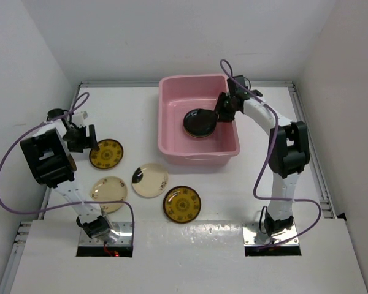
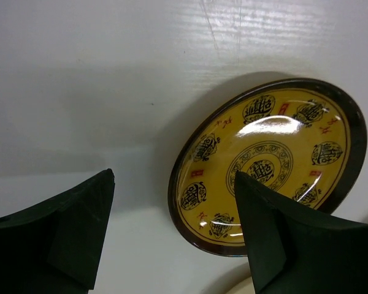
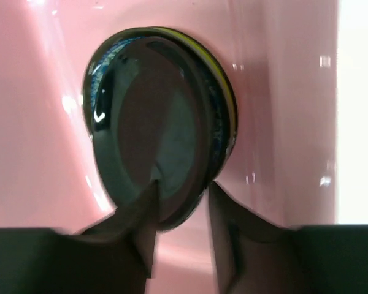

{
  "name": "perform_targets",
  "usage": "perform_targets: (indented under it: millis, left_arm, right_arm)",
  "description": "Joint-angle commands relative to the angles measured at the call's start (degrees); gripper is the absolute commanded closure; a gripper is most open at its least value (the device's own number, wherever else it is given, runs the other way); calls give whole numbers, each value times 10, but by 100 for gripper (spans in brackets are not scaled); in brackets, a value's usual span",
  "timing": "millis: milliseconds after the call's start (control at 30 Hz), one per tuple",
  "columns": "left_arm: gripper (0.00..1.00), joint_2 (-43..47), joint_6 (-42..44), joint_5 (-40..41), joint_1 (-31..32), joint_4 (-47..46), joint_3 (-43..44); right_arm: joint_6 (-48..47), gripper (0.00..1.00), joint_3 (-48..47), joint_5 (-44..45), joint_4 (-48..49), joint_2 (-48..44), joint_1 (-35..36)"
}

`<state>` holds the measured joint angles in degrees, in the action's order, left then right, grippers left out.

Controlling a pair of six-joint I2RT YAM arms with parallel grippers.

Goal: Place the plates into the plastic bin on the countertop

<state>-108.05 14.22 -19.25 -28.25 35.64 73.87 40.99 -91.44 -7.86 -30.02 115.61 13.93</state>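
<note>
In the middle of the pink bin the right gripper had the black plate by the rim between narrowly parted jaws, atop other plates. I couldn't tell whether it gripped. It would do best to let go fully, then lift straight clear. Near the countertop's left edge the left gripper hung with jaws wide over an amber plate, whose rim it should straddle squarely.

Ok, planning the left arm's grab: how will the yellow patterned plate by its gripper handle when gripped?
The yellow patterned plate looks glazed and glossy, so it is probably slippery. It seems rigid, maybe ceramic, so likely breakable if dropped. Lying flat on the white countertop, its low rim looks hard to catch; pushed, it would probably slide.
</note>
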Motion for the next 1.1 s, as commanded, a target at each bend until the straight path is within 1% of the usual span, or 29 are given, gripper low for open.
perform_targets:
  millis: [0, 67, 100, 133, 167, 267, 300, 400, 433, 467, 500, 567, 667, 700, 767, 933, 967, 1000, 1033, 1067]
  left_arm:
    - [19, -9, 28, -12, -10, -19, -12]
    - [21, -15, 34, -42, -10, -19, -18]
    - [21, -15, 34, -54, -10, -13, -18]
    - [21, -15, 39, -64, -10, -13, -18]
    - [21, -20, 39, -69, -10, -7, -25]
    - [30, -33, 39, -69, -10, -7, -38]
    - [41, -40, 39, -69, -10, -7, -38]
    - [61, -67, 34, -64, -10, 14, -19]
    - [75, -73, 34, -71, -10, 20, -12]
    - [81, -80, 34, -71, -10, 25, -4]
    - [92, -81, 34, -85, -10, 30, 12]
    - [100, -81, 28, -97, -10, 36, 27]
    - [100, -60, 22, -119, -5, 49, 63]
    - [100, -42, 16, -128, -5, 57, 82]
    - [100, -19, 7, -141, -5, 65, 104]
    - [100, 50, -34, -163, 36, 70, 207]
    - [100, 67, -44, -164, 50, 70, 226]
    - [100, 72, -54, -164, 59, 70, 246]
    - [100, 78, -76, -164, 68, 70, 287]
    - [100, 78, -86, -158, 88, 70, 310]
  right_arm:
    - [-12, 60, -31, 6, 19, 1, 7]
    - [-18, 46, -33, 6, 14, 1, 9]
    - [-21, 45, -33, 6, 14, -3, 12]
    - [-26, 42, -35, 7, 15, -6, 12]
    - [-29, 40, -33, 7, 15, -10, 14]
    - [-48, 38, -36, 12, 15, -37, 22]
    - [-54, 38, -34, 14, 15, -43, 24]
    - [-63, 38, -30, 14, 17, -71, 29]
    - [-64, 38, -23, 14, 20, -84, 31]
    - [-65, 38, -18, 14, 20, -87, 30]
    - [-66, 38, -9, 14, 25, -109, 30]
    - [-71, 38, 5, 14, 27, -124, 31]
    - [-81, 38, 31, 15, 30, -166, 29]
    - [-87, 38, 57, 12, 30, -199, 29]
    - [-101, 36, 83, 11, 35, -235, 29]
    - [-109, 35, 215, 21, 52, -348, 22]
    - [-109, 35, 239, 23, 52, -358, 21]
    - [-107, 35, 249, 25, 55, -365, 17]
    - [-99, 35, 258, 25, 55, -391, 9]
    - [-100, 35, 280, 26, 56, -398, 7]
